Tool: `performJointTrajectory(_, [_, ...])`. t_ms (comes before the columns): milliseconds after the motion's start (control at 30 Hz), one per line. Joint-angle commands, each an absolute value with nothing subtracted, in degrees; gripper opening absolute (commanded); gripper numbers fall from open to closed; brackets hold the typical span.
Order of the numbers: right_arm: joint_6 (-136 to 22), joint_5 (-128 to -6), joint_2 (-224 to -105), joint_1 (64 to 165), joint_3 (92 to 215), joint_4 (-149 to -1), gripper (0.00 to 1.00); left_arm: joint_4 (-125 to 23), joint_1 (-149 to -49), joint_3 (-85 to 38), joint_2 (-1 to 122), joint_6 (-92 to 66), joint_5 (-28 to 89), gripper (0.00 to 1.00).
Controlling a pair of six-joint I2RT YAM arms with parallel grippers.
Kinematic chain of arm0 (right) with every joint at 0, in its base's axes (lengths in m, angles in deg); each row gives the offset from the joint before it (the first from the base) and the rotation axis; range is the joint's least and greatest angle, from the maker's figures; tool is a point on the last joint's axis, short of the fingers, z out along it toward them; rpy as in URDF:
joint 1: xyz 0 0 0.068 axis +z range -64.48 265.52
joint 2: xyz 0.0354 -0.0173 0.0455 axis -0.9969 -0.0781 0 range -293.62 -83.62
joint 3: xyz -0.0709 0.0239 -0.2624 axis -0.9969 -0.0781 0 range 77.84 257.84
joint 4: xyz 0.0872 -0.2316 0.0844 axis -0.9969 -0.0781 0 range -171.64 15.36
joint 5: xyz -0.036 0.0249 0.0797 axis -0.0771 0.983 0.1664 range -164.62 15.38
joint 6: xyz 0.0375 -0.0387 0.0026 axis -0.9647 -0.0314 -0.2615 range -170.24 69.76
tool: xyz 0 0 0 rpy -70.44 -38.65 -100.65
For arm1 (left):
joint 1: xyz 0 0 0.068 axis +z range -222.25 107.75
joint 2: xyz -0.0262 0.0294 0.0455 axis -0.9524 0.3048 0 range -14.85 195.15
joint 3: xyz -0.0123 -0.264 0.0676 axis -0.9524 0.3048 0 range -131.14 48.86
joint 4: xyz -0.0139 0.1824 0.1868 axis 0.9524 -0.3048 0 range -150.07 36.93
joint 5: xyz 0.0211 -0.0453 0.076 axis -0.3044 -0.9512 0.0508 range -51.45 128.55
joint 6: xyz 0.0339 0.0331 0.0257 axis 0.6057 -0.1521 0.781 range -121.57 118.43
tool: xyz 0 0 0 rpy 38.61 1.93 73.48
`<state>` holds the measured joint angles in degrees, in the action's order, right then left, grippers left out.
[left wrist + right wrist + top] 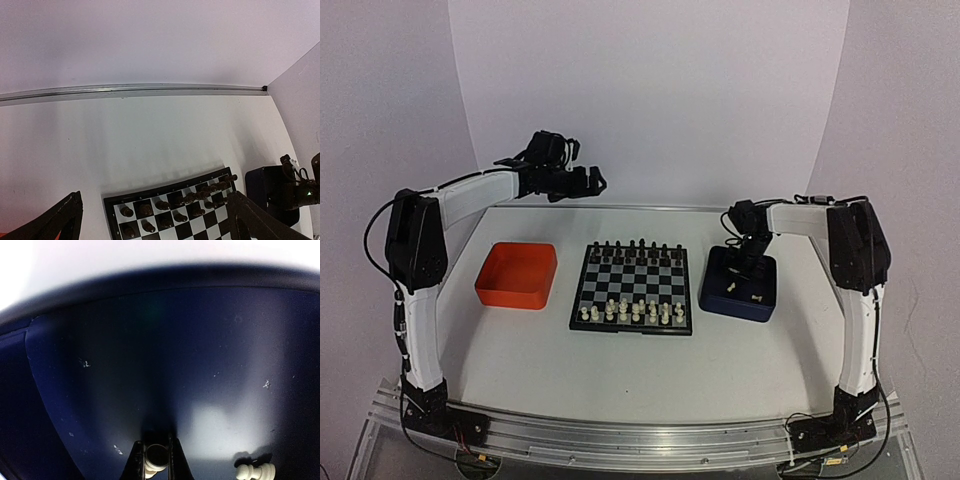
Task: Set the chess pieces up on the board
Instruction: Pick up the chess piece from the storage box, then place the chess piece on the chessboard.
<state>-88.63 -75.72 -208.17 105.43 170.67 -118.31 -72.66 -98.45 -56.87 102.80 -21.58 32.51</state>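
Observation:
The board (631, 288) lies at the table's middle, black figures along its far rows and cream-white chess pieces (632, 312) along its near rows. My right gripper (741, 262) is down inside the dark blue tray (739, 284). In the right wrist view its jaws (157, 460) are shut on a cream-white chess piece (156, 461), its dark round base facing the camera. Another white piece (255, 471) lies on the tray floor to the right; it also shows in the top view (756, 299). My left gripper (592, 180) is open and empty, raised high behind the board (170, 210).
An orange tray (517, 273) stands left of the board. The dark blue tray's walls (150, 285) surround my right gripper closely. The back wall rail (130, 90) runs behind the table.

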Motion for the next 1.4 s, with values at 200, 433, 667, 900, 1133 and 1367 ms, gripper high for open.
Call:
performJointTrajectory(200, [-85.6,-81.1,-198.8,105.6,173.8,-120.2,0.0,-67.3,-98.1,-51.4,96.9,-21.6,27.8,1.0])
performJointTrajectory(433, [-93.0,-81.9,-186.5,105.6,168.9,-116.1,0.0,-54.1,-98.6,-39.5,88.3,-23.2,19.9,1.0])
performJointTrajectory(667, [-109.4,-75.5,-176.0,106.6,155.9,-94.7,0.0,-42.0,-110.5,-31.8,84.8,-16.5,23.2,0.98])
performJointTrajectory(900, [-116.7,-75.8,-175.4,113.1,151.8,-85.9,0.0,-35.8,-115.6,-33.2,91.5,-21.6,18.6,0.81])
performJointTrajectory(1133, [-119.8,-77.9,-175.3,118.8,152.5,-85.0,0.0,-38.6,-119.0,-34.8,94.2,-22.1,18.7,0.74])
performJointTrajectory(1367, [-121.0,-77.6,-176.4,121.9,152.8,-84.9,0.0,-38.2,-120.0,-33.8,94.5,-23.6,18.0,0.63])
